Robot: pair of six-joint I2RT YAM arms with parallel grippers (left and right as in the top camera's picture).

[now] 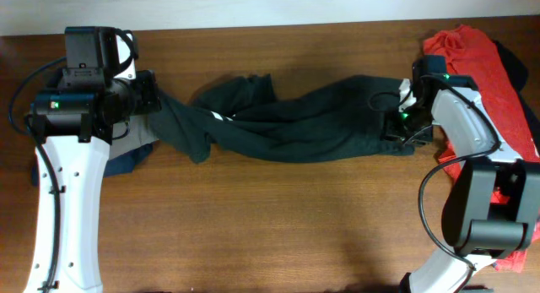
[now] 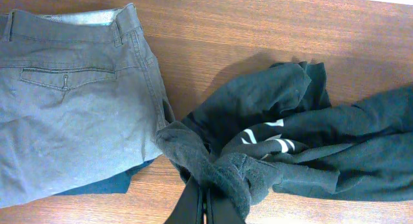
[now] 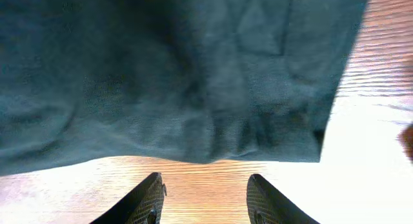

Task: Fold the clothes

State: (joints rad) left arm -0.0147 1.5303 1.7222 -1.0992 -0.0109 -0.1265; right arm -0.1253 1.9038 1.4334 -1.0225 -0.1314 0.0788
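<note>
A dark green garment [image 1: 287,120] lies crumpled and stretched across the middle of the wooden table. My left gripper [image 2: 205,201] is shut on the garment's left end [image 2: 213,169], which bunches around the fingertips; white lettering shows on the cloth [image 2: 268,139]. In the overhead view the left gripper [image 1: 154,97] sits at the garment's left end. My right gripper [image 3: 205,195] is open and empty just over bare wood, a little short of the garment's hem [image 3: 213,146]. In the overhead view it [image 1: 403,124] is at the garment's right end.
Folded grey trousers [image 2: 71,108] lie on a dark blue garment [image 2: 106,184] at the left, also in the overhead view [image 1: 126,149]. A pile of red clothes [image 1: 485,65] with a dark piece lies at the right edge under the right arm.
</note>
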